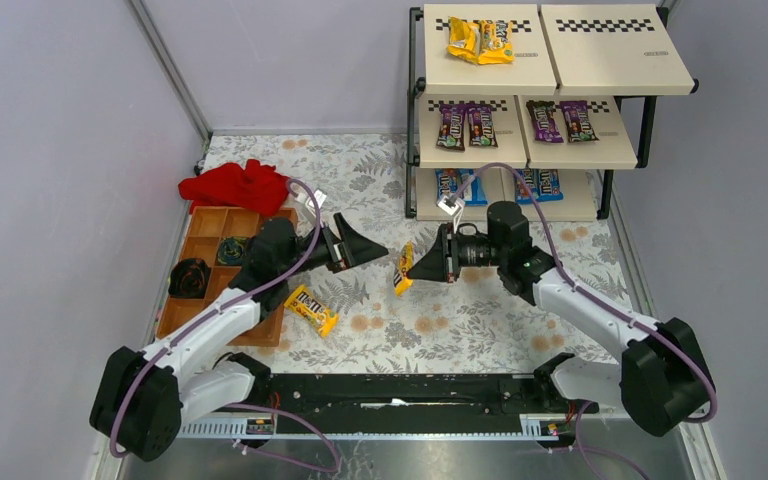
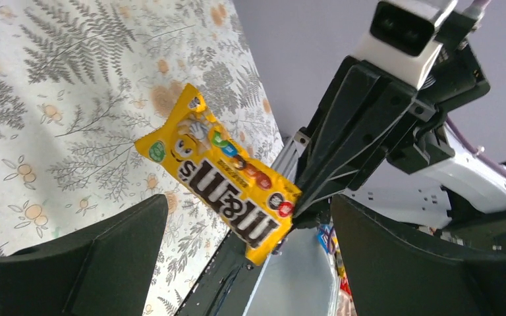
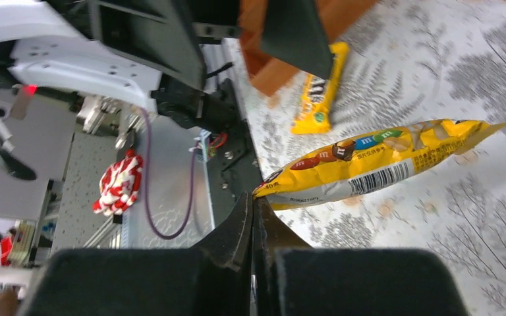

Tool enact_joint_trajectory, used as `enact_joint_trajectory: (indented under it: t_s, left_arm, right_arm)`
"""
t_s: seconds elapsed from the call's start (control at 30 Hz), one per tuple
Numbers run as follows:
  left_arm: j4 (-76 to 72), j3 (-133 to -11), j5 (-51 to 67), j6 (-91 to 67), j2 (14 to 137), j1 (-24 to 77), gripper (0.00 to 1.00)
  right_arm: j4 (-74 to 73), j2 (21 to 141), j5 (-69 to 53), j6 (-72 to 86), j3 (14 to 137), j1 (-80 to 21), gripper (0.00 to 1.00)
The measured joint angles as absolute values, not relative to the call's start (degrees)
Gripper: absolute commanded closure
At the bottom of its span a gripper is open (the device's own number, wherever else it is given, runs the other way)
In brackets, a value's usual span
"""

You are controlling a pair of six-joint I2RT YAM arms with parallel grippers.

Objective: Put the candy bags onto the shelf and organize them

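Tablecloth [image 3: 474, 85] beneath, right gripper [image 3: 253, 214] partly hides yellow bag [image 3: 375, 168].

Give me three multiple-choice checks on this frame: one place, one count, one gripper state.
1. Where does the loose bag lie relative to the tray? A beside it; B inside it; C behind it
2. How many purple bags are on the shelf? A two; B three; C four
3. The right gripper is: A open, empty; B shut on a yellow bag; C shut, empty
Key: 1 A, it lies just off the tray's near corner; 2 C, four sit on the middle tier; 3 B, the jaws pinch the bag's end.
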State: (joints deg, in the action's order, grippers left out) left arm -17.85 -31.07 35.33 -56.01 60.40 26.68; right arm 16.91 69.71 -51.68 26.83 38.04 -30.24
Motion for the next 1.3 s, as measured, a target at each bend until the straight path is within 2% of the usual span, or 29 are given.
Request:
enact_joint_trajectory:
  t_s: [0.33, 0.57, 0.77, 0.93, 1.07, 1.3]
  left_arm:
    - [-20.99, -33.82, 43.92, -52.27, 55.9, 26.55, 0.01]
    - [-29.32, -34.11, 51.79, -55.35, 56.38, 26.55, 0.01]
    - [-44.75, -33.71, 58.85, -65.52, 57.95, 26.55, 0.01]
    - [-65.21, -30.55, 64.29, -80.75, 61.25, 26.92, 0.03]
    - [-76.66, -27.68, 66.26, -90.26, 63.79, 26.92, 0.11]
    - [-82.87, -26.61, 67.37, -97.21, 64.18, 26.65, 0.32]
  right_arm:
    - [16.43, 63.92, -61.39, 27.27, 44.66, -35.33, 1.0]
    - [15.94, 63.29, -66.17, 28.03, 49.69, -42.22, 1.0]
    - [18.76, 62.96, -68.16, 30.0, 51.96, -43.13, 1.0]
    - [18.76, 62.78, -68.42, 29.76, 52.66, -43.13, 1.0]
    - [17.72, 62.19, -68.38, 28.71, 53.1, -43.13, 1.0]
    - [6.79, 59.86, -64.99, 20.56, 56.36, -43.18, 1.0]
